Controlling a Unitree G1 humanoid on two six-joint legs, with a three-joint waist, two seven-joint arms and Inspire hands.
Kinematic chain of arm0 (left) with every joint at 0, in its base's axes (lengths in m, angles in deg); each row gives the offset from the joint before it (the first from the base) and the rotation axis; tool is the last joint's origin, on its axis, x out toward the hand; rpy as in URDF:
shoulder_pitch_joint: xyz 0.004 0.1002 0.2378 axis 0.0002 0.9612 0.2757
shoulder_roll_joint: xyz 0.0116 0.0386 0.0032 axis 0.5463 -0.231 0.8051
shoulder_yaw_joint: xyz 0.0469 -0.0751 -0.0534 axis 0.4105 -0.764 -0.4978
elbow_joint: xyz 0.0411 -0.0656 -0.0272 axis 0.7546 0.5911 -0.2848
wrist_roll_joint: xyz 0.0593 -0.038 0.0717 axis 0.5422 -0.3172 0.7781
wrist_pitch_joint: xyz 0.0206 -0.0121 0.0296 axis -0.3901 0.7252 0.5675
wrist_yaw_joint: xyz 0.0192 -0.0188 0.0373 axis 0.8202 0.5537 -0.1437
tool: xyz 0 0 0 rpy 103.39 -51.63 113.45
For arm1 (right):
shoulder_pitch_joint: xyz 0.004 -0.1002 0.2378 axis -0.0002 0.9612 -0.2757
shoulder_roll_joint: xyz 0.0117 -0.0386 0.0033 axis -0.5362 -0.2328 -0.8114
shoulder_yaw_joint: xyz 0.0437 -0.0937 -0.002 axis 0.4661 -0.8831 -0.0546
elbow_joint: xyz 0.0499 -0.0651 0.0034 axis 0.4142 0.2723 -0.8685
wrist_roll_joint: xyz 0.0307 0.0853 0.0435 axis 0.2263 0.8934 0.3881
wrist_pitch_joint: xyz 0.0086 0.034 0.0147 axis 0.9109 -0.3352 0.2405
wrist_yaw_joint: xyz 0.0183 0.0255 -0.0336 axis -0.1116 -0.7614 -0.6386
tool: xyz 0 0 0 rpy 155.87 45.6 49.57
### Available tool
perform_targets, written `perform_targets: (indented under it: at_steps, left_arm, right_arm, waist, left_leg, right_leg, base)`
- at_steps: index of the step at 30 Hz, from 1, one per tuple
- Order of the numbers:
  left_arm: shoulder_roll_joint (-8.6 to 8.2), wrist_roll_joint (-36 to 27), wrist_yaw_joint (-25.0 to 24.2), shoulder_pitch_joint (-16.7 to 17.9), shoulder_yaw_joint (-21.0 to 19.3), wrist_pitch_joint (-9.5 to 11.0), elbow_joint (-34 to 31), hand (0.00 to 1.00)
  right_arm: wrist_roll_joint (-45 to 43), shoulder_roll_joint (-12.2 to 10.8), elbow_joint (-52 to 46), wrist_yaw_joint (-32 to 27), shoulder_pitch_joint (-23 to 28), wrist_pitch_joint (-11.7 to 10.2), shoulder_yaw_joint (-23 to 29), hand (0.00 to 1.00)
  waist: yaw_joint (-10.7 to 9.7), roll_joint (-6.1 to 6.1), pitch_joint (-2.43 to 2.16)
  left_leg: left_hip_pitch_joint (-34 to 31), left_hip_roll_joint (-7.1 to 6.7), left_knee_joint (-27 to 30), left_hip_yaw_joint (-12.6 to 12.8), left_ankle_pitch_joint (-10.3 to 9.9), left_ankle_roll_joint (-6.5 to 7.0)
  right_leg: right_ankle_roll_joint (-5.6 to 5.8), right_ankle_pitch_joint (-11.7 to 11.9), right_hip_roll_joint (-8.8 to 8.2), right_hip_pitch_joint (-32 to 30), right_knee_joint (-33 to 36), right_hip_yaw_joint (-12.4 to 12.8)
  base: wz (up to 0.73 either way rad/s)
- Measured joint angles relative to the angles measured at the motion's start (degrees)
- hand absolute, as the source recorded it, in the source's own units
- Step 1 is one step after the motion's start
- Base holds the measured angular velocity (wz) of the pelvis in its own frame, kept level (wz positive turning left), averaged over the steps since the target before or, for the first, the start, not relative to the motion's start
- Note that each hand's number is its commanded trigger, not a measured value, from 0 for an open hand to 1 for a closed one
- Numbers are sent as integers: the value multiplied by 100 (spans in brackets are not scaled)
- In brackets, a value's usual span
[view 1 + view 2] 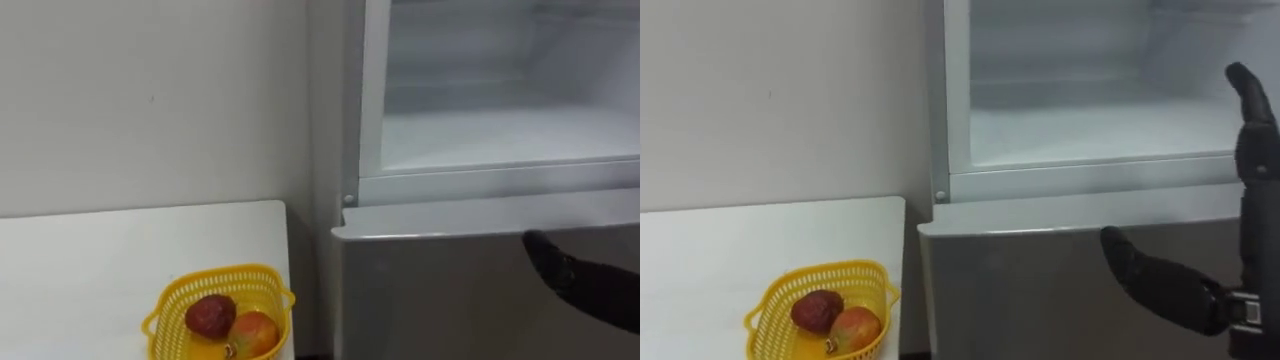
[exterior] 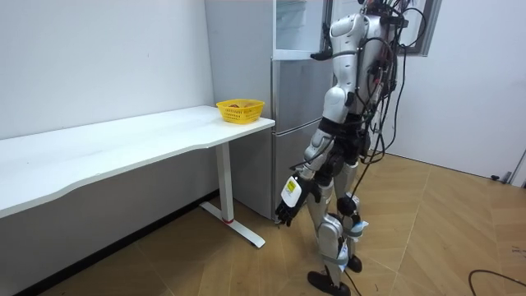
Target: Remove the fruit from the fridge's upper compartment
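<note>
White wall [image 1: 150, 100], upper fridge [image 1: 372, 90] standing open at 1 o'clock — its shelf [image 1: 500, 135] looking bare, fruit [image 1: 210, 315] sitting in the basket [image 1: 163, 303] at 7. Right hand [image 1: 1160, 283] is moving spread, empty — I'd be reaching in fast.

The eye views look down from the robot's head, close to the fridge [image 1: 440, 290] and table [image 1: 100, 260]; the room view, far off, shares both.

Open upper fridge compartment [image 1: 480, 50] with a white shelf [image 1: 500, 138], closed grey lower door [image 1: 430, 295] beneath, dark right hand [image 1: 565, 275] before it, white table [image 1: 100, 255] at left, yellow basket [image 1: 172, 296] holding two fruits [image 1: 210, 315].
</note>
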Motion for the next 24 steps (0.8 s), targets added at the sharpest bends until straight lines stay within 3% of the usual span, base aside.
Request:
perform_targets:
  at_steps: [5, 7, 13, 24]
  left_arm:
    - [-14, -154, 101, -25, 127, 9, 76, 0]
    - [-14, -242, 106, -18, 150, 11, 92, 0]
    - [-42, -233, 99, -10, 220, -11, 78, 0]
    - [-1, -243, 63, 29, 209, -38, -34, 0]
  right_arm:
    - [531, -182, 174, -302, 448, -61, -22, 0]
    - [820, -254, 533, -332, 556, -103, -64, 0]
    - [2696, -498, 1344, -64, 723, 160, -208, 0]
    - [5512, -510, 2339, 164, 672, 203, -26, 0]
  waist:
    - [-31, 25, 12]
    - [-46, -19, 31]
    - [-109, -30, 37]
    - [-235, -97, 39]
  left_leg:
    - [-8, 6, -5, 76, -3, -5]
    - [-4, 7, -3, 76, -3, -5]
    - [-62, 4, -5, 75, -7, -6]
    - [-107, 4, 31, 77, -7, -7]
  right_leg:
    - [-5, 3, 15, -59, -1, 49]
    - [-4, 2, 12, -66, -4, 72]
    - [-2, 1, 14, -104, -71, 130]
    - [-5, 3, -3, -112, -90, 98]
  base:
    - [-8]
    - [-2]
    - [-1]
    - [1]
